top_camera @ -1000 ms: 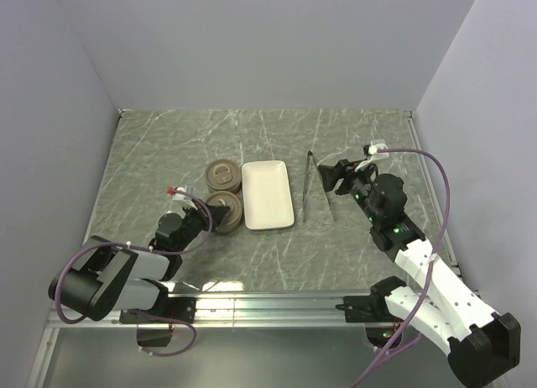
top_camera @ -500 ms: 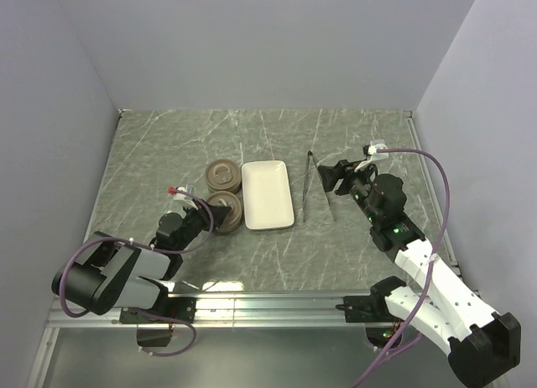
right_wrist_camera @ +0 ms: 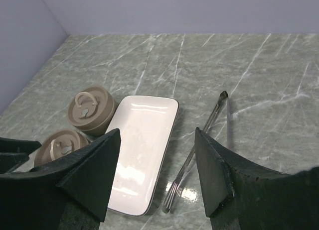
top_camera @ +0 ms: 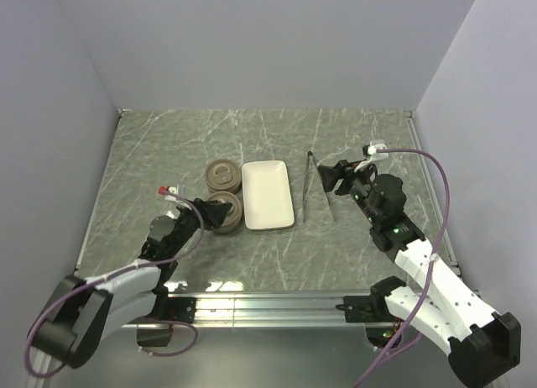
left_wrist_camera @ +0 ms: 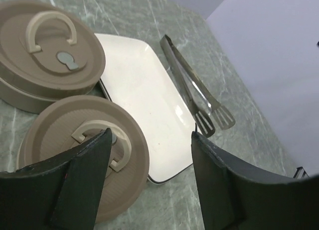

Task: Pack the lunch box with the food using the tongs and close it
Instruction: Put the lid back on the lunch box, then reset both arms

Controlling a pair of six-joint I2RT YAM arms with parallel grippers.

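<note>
The left gripper [left_wrist_camera: 150,136] hangs open, holding nothing, just over the near tin [top_camera: 226,212]. The far tin [top_camera: 222,174] sits right behind it, and both of the 2 are lidded. The white tray [top_camera: 267,195] beside them shows no food. The tongs [top_camera: 315,186] lie on the tabletop right of the tray, long axis running away from the arms. They are nearest the right gripper [right_wrist_camera: 157,136], which is open and empty. No writing is readable.

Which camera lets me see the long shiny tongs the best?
The left wrist view: the long slim dark metal tongs lie whole and close, flat tips clear. The top view shows them tiny; the right wrist view shows them thin, tips glary.
</note>
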